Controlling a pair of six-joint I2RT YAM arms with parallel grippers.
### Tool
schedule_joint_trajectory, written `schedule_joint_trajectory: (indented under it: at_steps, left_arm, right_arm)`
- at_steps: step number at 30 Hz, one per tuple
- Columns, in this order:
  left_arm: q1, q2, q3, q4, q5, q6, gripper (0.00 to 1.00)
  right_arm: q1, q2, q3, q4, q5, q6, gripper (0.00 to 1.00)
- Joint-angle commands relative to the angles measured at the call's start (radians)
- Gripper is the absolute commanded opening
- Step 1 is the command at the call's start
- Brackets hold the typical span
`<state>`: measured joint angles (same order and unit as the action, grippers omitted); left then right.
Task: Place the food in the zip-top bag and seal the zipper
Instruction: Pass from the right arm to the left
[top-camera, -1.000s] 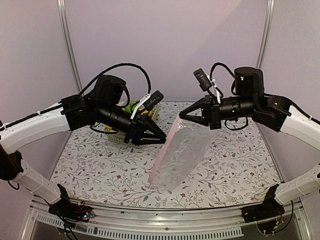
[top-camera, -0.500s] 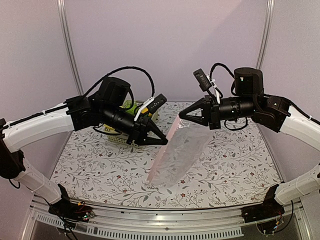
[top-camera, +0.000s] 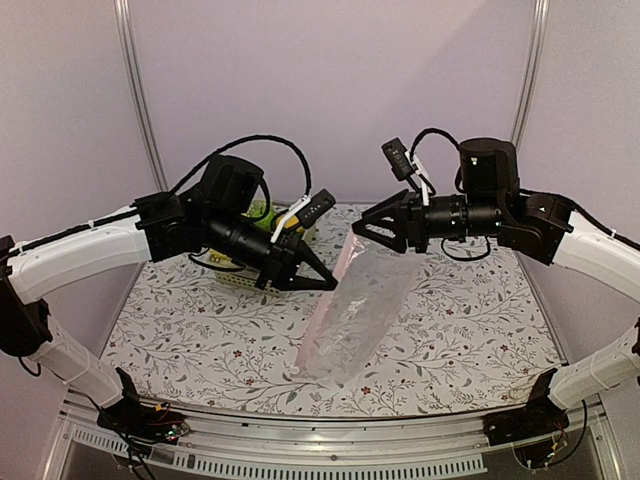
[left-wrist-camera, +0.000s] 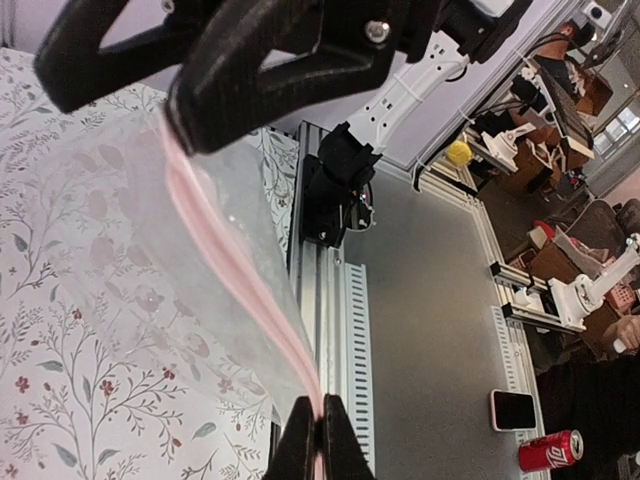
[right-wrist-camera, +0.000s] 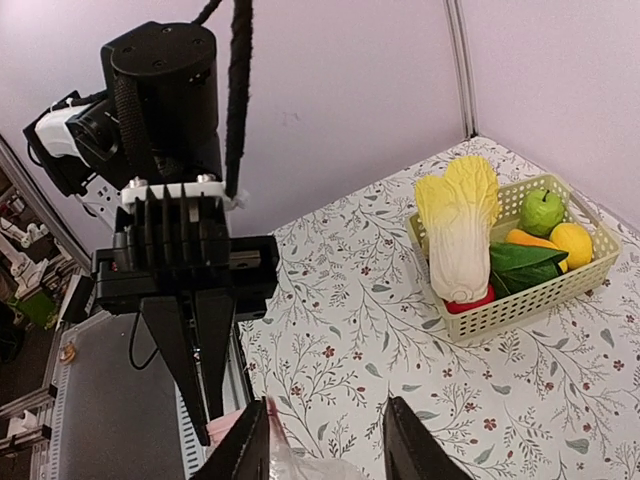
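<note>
While left gripper (left-wrist-camera: 320, 440) pinches zipper (left-wrist-camera: 240, 290), right gripper (right-wrist-camera: 325, 440) parted, basket (right-wrist-camera: 530, 302) well apart

Food (right-wrist-camera: 458, 232) in basket (right-wrist-camera: 520, 302), left of bag (top-camera: 360, 300)

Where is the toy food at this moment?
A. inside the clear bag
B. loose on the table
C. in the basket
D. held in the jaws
C: the right wrist view shows the cabbage and other food lying in the basket; the bag looks empty.
</note>
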<state>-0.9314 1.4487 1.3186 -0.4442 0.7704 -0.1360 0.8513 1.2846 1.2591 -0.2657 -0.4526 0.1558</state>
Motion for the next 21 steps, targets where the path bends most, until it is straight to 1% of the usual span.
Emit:
schedule_joint_trajectory:
  at_steps: [1,2,7,8,10,12,15,19,21]
  left_arm:
    - [-0.01,-0.022,-0.012,0.02,-0.08,-0.012,0.0]
    - [-0.007,-0.033,-0.015,0.024,-0.127,-0.02,0.0]
    - [0.023,-0.117,-0.061,0.076,-0.404,-0.093,0.0]
    - [0.03,-0.133,-0.07,0.085,-0.445,-0.105,0.0]
    - [0.044,-0.163,-0.095,0.11,-0.512,-0.138,0.0]
    - [0.059,-0.186,-0.118,0.134,-0.552,-0.17,0.0]
    - [0.077,-0.193,-0.133,0.146,-0.573,-0.202,0.0]
    - [0.097,-0.164,-0.129,0.134,-0.573,-0.227,0.0]
    - [0.101,-0.149,-0.131,0.135,-0.566,-0.236,0.0]
  right_arm:
    - [0.006,-0.031,-0.015,-0.002,0.208,0.035,0.6]
    - [0.005,-0.042,-0.018,-0.006,0.25,0.049,0.66]
    - [0.01,-0.109,-0.032,-0.05,0.431,0.131,0.83]
    - [0.015,-0.119,-0.038,-0.055,0.446,0.144,0.86]
    - [0.033,-0.138,-0.051,-0.061,0.532,0.169,0.89]
    - [0.051,-0.152,-0.053,-0.077,0.584,0.19,0.91]
    - [0.083,-0.152,-0.053,-0.092,0.643,0.214,0.92]
    - [0.131,-0.105,-0.051,-0.08,0.677,0.243,0.88]
    - [0.159,-0.064,-0.046,-0.067,0.684,0.25,0.88]
